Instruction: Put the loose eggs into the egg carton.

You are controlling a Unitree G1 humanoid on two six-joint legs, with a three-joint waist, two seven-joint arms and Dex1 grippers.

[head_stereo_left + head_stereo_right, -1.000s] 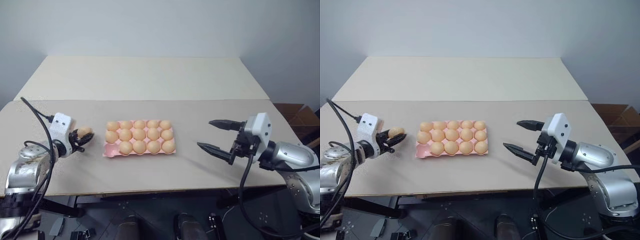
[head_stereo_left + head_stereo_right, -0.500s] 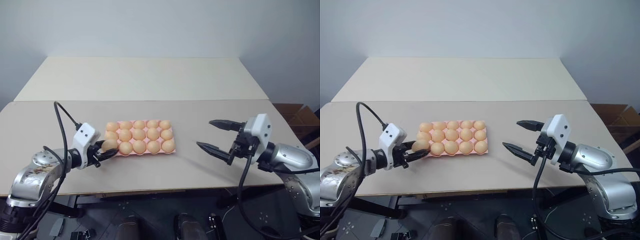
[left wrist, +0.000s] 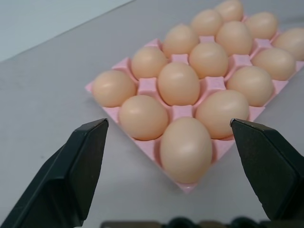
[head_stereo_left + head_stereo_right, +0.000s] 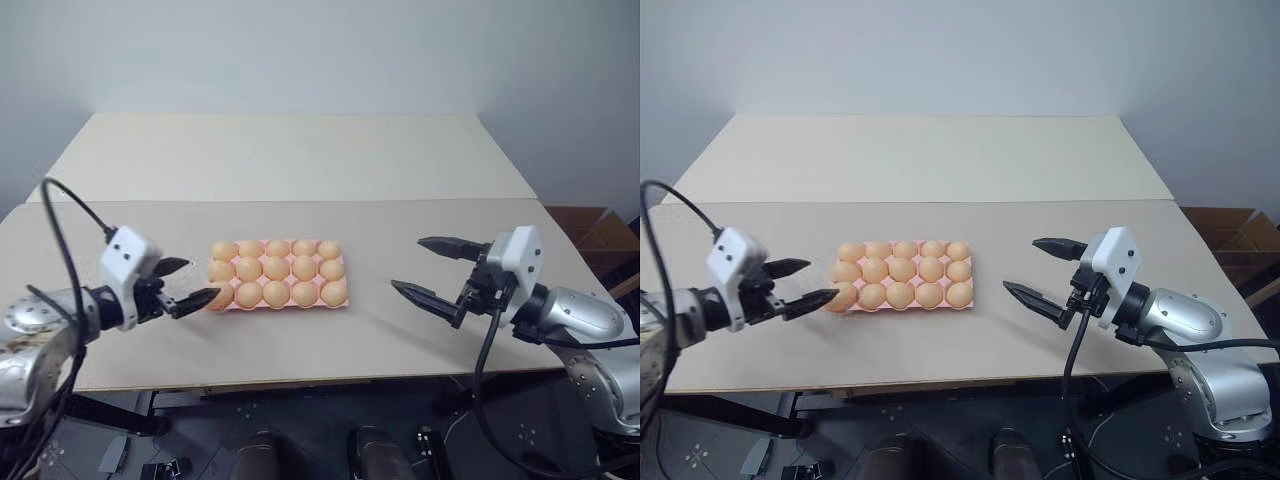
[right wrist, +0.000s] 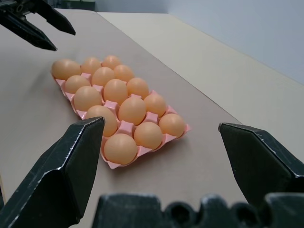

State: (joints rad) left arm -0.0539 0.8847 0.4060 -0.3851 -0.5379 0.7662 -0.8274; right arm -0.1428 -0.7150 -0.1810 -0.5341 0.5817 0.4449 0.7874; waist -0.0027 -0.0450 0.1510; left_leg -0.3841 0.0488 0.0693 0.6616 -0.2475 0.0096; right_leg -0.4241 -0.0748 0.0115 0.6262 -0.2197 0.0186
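The pale pink egg carton (image 4: 283,307) lies in the middle of the near table. Every cup I can see in it holds a light orange-tan egg. The egg in the corner cup nearest my left arm (image 3: 185,149) sits just beyond my left gripper (image 4: 200,281). That gripper stands open and empty, slightly above the table and a little left of this corner. My right gripper (image 4: 407,263) hovers open and empty to the right of the carton and well apart from it. The same gripper (image 5: 161,122) faces the carton (image 5: 177,134) along its length in the right wrist view.
The carton lies on a beige table (image 4: 330,340) whose front edge runs just below both grippers. A second, paler table (image 4: 290,150) joins it behind. A brown cardboard box (image 4: 600,232) stands off the far right side.
My left gripper brought an egg from the left to the carton's near-left corner cup. It then opened, left the egg there and drew back to the left. The right arm stayed put.
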